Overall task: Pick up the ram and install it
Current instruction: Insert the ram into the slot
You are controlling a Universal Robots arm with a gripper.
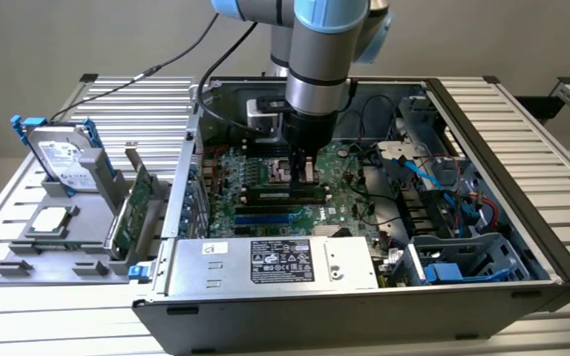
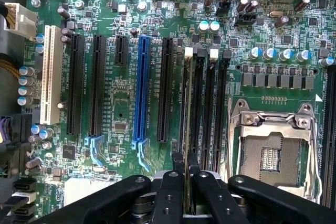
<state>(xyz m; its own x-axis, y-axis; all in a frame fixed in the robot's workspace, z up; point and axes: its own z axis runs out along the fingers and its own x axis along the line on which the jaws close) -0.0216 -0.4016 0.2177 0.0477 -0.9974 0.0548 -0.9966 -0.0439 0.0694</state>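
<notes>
The ram (image 2: pixel 187 108) appears edge-on in the wrist view as a thin green strip running away from the fingers, above the black memory slots (image 2: pixel 210 103) on the motherboard. My gripper (image 2: pixel 187 182) is shut on it, one black finger (image 2: pixel 170 187) on each side. In the exterior view the gripper (image 1: pixel 300 172) reaches straight down into the open computer case (image 1: pixel 522 222). The long dark stick of the ram (image 1: pixel 285 195) lies level just under it, close over the board. Whether it touches a slot I cannot tell.
A CPU socket (image 2: pixel 273 150) lies beside the memory slots, and blue (image 2: pixel 140 87) and white (image 2: pixel 50 77) card slots lie on the other side. The power supply (image 1: pixel 275 263) fills the case's near side. A hard drive (image 1: pixel 62 159) and an expansion card (image 1: pixel 131 204) stand in a holder at the exterior view's left.
</notes>
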